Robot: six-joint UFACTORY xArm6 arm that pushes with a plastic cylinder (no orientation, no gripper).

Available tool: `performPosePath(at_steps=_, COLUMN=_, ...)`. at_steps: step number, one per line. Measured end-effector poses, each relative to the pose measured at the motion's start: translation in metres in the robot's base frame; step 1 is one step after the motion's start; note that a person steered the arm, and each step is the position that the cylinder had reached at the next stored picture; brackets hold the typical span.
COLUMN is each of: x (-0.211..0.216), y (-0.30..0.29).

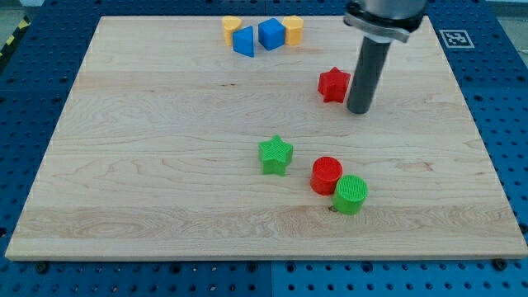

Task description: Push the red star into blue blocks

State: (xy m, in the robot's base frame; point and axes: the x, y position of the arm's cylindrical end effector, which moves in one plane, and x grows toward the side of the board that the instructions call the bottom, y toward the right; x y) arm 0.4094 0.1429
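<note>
The red star (333,85) lies on the wooden board at the view's upper right. My tip (359,110) stands just to the right of the star, slightly lower, close to it or touching it. Two blue blocks sit near the view's top: a blue wedge-like block (243,40) and a blue cube (271,33). They lie up and to the left of the red star.
A yellow block (232,25) and another yellow block (293,28) flank the blue ones. A green star (275,155) sits mid-board. A red cylinder (327,175) touches a green cylinder (351,195) at the lower right. The board's top edge (165,18) is close behind the blue blocks.
</note>
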Motion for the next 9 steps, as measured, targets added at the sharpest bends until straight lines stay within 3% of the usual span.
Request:
performPosePath(at_steps=1, x=-0.015, y=-0.001)
performPosePath(at_steps=3, x=-0.044, y=-0.072)
performPosePath(at_steps=6, x=-0.052, y=-0.136)
performPosePath(at_steps=9, x=-0.095, y=-0.154)
